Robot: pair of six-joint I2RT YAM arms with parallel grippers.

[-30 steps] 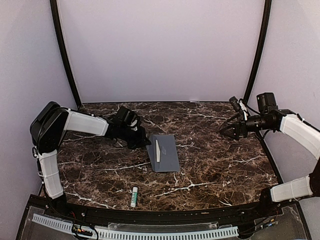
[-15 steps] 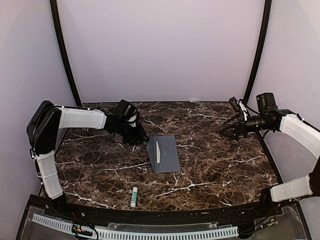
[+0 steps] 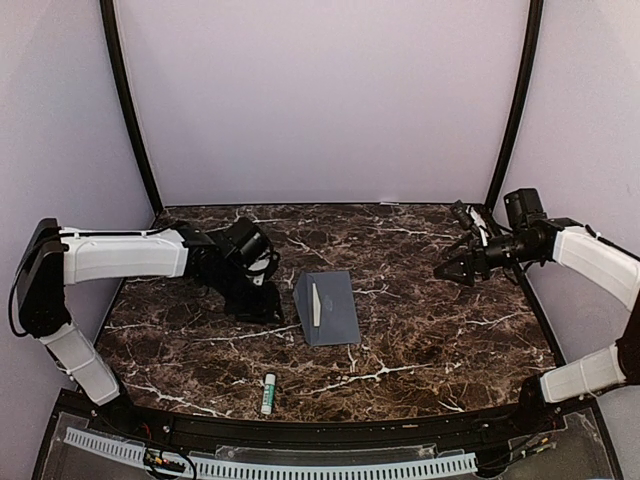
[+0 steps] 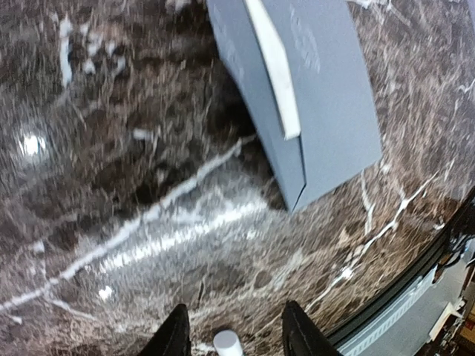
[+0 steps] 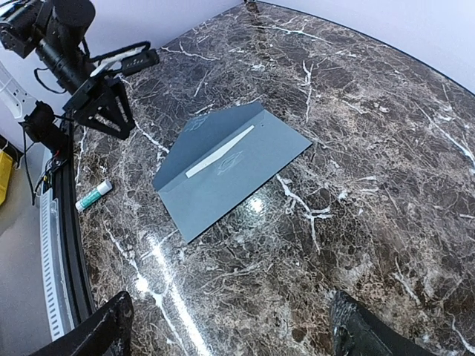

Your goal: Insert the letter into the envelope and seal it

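Observation:
The grey-blue envelope [image 3: 335,315] [image 4: 334,96] [image 5: 245,185] lies flat mid-table, its flap standing partly up along the left side. Only a narrow cream strip of the letter [image 3: 315,302] [image 4: 273,67] [image 5: 219,152] shows, at the flap's edge. My left gripper [image 3: 262,305] [image 4: 234,337] hovers just left of the envelope, apart from it, open and empty. My right gripper [image 3: 455,268] [image 5: 237,334] hangs at the right, well away from the envelope, wide open and empty.
A green-and-white glue stick [image 3: 268,393] [image 5: 93,195] lies near the front edge; in the left wrist view its white cap [image 4: 227,343] shows between the fingers, on the marble table [image 3: 430,340] beyond them. A black rail [image 3: 300,432] runs along the front.
My left gripper was shut at the envelope's left edge; it has opened and drawn back to the left and nearer. The right gripper shifted slightly. The envelope stayed put.

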